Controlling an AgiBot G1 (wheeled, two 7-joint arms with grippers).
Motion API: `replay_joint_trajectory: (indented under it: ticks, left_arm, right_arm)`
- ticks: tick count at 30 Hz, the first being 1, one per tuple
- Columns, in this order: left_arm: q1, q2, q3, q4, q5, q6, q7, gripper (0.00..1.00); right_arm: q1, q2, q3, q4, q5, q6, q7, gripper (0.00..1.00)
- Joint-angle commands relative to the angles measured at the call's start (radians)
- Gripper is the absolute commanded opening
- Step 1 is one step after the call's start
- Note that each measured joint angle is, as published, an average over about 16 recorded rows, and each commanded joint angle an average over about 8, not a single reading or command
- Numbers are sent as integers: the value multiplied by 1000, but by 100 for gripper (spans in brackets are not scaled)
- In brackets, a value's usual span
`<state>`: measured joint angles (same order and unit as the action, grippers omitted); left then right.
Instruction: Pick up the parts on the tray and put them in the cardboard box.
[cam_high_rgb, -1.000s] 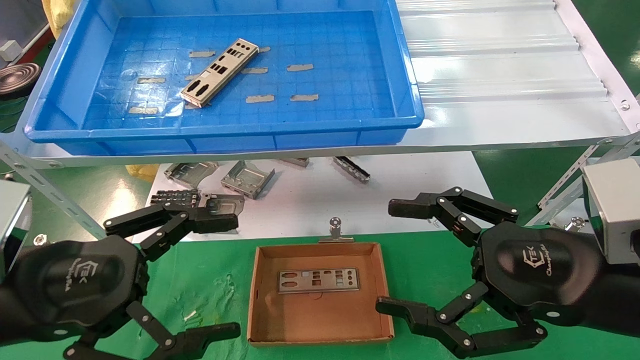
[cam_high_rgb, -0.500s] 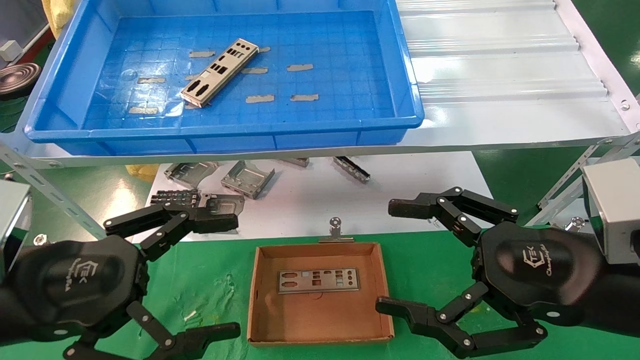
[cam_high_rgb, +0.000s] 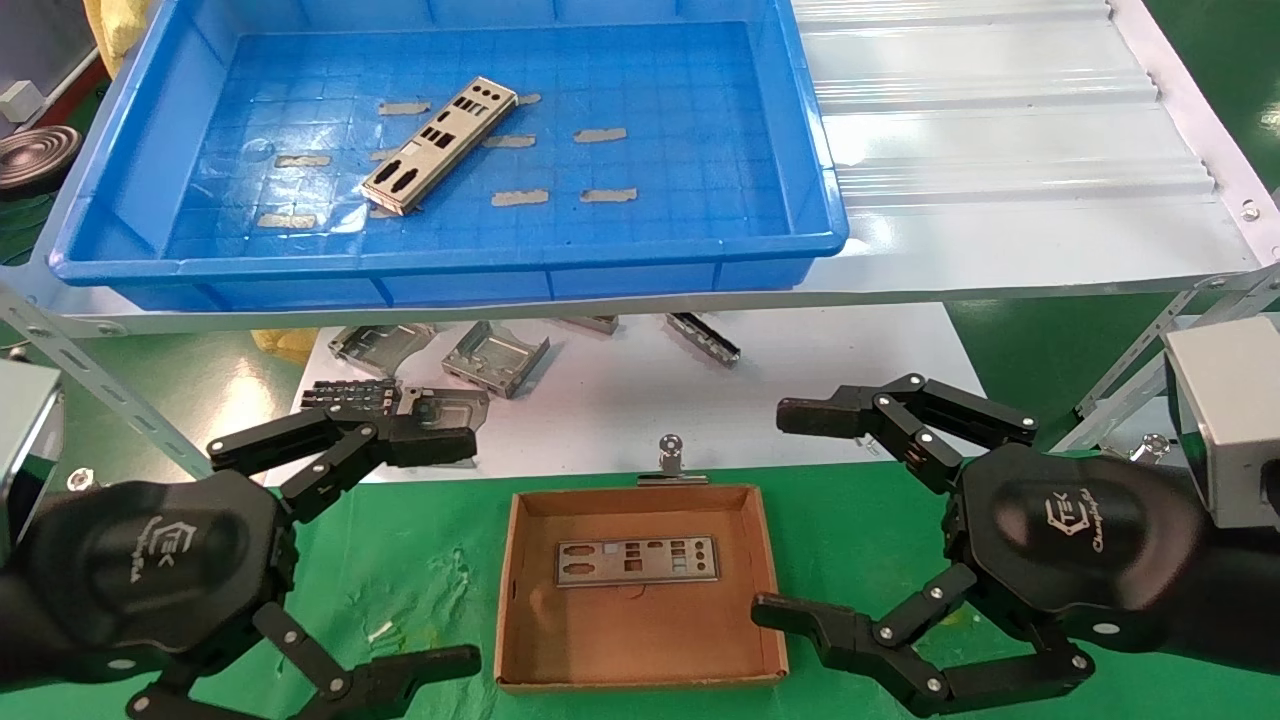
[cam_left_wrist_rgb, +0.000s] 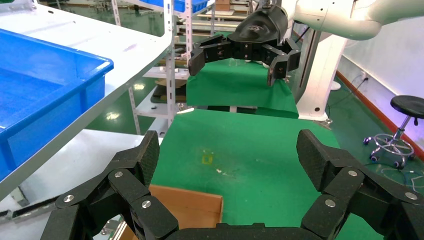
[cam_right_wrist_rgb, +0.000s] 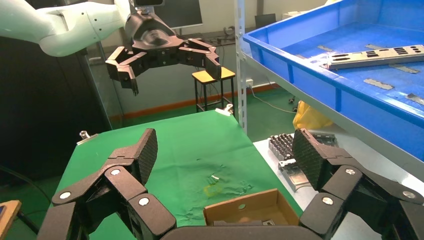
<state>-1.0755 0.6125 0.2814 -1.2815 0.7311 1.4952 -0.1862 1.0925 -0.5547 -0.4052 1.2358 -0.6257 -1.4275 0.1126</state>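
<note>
While both hands wait low, plan your grip on what remains.

Part to fetch: one silver part (cam_high_rgb: 440, 146) lies flat and slanted on the floor of the tray (cam_high_rgb: 640, 250), up on the white shelf (cam_high_rgb: 1000, 150).
Part delivered: another part (cam_high_rgb: 637, 560) rests flat in the cardboard box (cam_high_rgb: 520, 590) on the green surface (cam_high_rgb: 420, 570).
Left hand (cam_high_rgb: 440, 550): spread wide, empty, just left of the box.
Right hand (cam_high_rgb: 790, 515): spread wide, empty, just right of the box.
Handling: you will likely find the plate light, stiff and slick, lying close to the tray floor.
Where to hold: pinch across its narrow width near mid-length, catching a long edge.
Risk: it may skid away from your fingers.
</note>
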Motion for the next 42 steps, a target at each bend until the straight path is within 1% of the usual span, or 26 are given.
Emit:
replay_joint_trajectory:
  ticks: [1,42]
  left_arm:
    - [0,0,0,0,0,0,0,100]
    - [0,0,0,0,0,0,0,100]
  right_arm:
    - [0,0,0,0,0,0,0,100]
    - [0,0,0,0,0,0,0,100]
